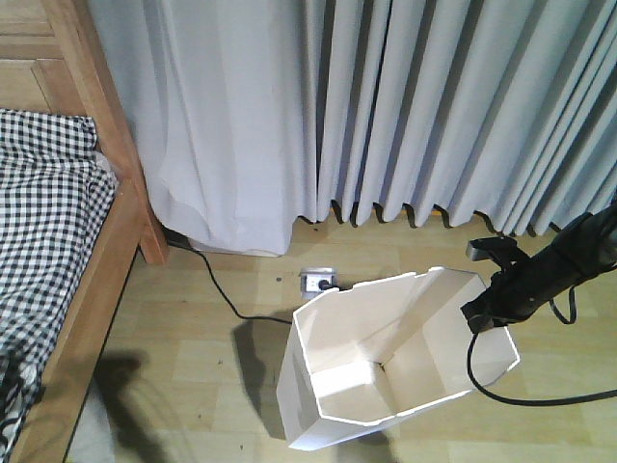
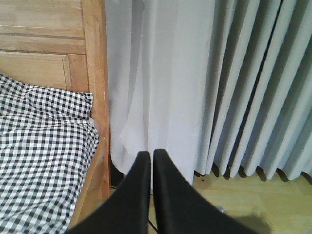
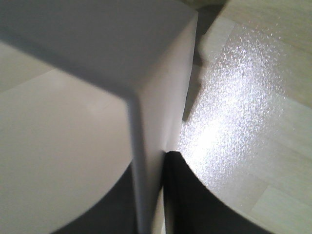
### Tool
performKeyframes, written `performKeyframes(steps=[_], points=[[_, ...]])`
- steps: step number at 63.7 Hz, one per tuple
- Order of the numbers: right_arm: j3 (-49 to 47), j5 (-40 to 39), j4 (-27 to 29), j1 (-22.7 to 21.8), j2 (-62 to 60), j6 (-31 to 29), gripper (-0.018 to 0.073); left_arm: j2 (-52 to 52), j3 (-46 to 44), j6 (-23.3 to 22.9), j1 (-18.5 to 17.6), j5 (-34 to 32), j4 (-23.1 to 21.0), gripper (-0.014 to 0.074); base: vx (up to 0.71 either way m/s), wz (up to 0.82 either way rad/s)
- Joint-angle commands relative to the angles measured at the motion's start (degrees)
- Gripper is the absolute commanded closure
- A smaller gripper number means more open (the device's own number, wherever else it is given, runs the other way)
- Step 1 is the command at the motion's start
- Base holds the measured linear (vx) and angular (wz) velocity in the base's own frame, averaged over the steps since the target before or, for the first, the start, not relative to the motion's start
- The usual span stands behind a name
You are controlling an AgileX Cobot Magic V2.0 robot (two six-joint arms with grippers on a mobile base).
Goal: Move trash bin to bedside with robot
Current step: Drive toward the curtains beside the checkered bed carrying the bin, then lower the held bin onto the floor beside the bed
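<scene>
Front view: white trash bin (image 1: pixel 395 357) sits on the surface (image 1: pixel 193 338), a light wood-plank floor, in front of grey curtains (image 1: pixel 405 106). The bin's octagonal rim is up w/ the mouth angled toward the camera, cream inside. It looks tipped; can't tell if the base is flat. The bin is right of the bed frame (image 1: pixel 111 231) and well apart from it, w/ bare floor between. Checked bedding (image 1: pixel 43 212) lies inside the frame at far left.

Right arm (image 1: pixel 554 265) comes in from the right edge, black. The right gripper (image 1: pixel 487 313) is at the bin's right-hand rim. Right wrist view: right gripper (image 3: pixel 148 168) is clamped on the bin wall (image 3: pixel 146 122), w/ one black finger (image 3: pixel 195 200) outside over the floor and the other inside in shadow.

Left wrist view: left gripper (image 2: pixel 148 155) has its fingers together w/ only a thin slit between, holding nothing. It points at the curtains (image 2: pixel 195 83) just right of the bed frame's (image 2: pixel 95 73) wooden post. Bedding (image 2: pixel 44 141) is at the left.

A power socket (image 1: pixel 318 282) is on the floor near the curtain hem, just behind the bin. A black floor cable (image 1: pixel 220 289) runs from under the curtain by the bed post to the bin's left side.
</scene>
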Motion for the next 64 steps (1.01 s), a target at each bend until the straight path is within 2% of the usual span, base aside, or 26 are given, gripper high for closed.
performKeyframes(steps=[1,64], points=[[-0.83,7.83,3.83,-0.14,-4.61,-0.05,0.0566,-0.82,0.67,-0.35,0.07,-3.97,-0.23,0.0602,0.13,0.03],[-0.83,7.83,3.83,-0.14,-4.61,-0.05,0.0566,-0.82,0.67,-0.35,0.07,-3.97,-0.23,0.0602,0.08,0.00]])
